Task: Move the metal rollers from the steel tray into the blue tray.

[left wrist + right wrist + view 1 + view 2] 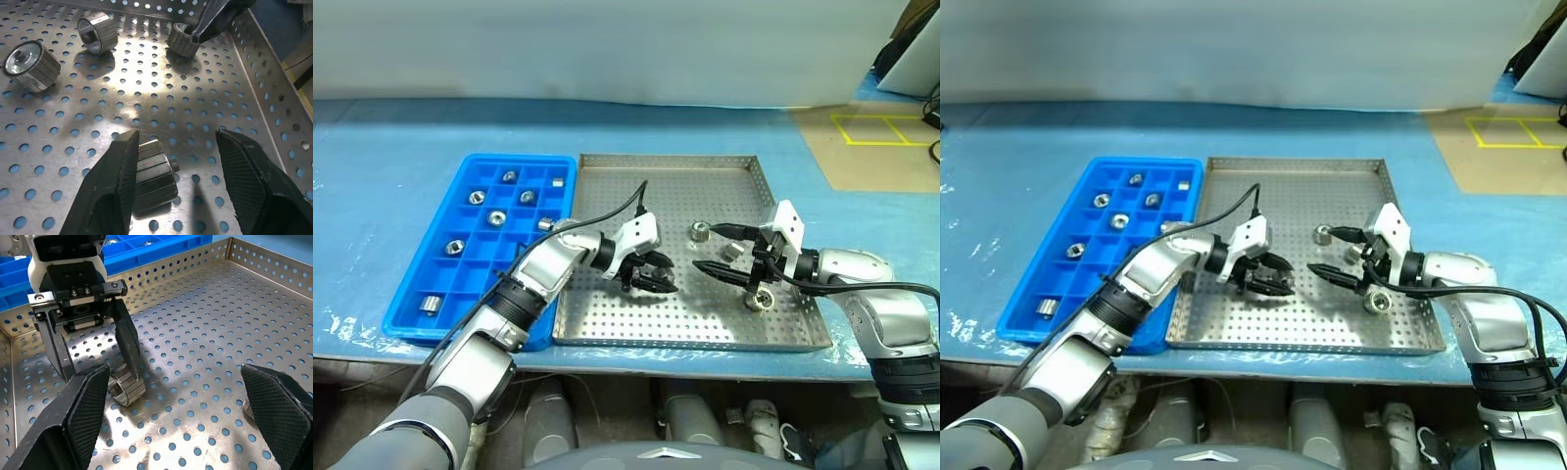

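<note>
Bench (401,157) carries steel tray (705,323) with blue tray (406,308) touching its left edge; several rollers sit in the blue cells. Left gripper (178,161) closing, fingers parted, straddling a metal roller (154,174) lying on its side, axis roughly level with the floor, one finger touching it. Right gripper (173,401) spread wide, holding nothing. Three more rollers (98,32) lie nearby.

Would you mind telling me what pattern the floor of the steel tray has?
The steel tray has a shiny silver floor with a regular grid of small round holes, clearest in the right wrist view.
</note>
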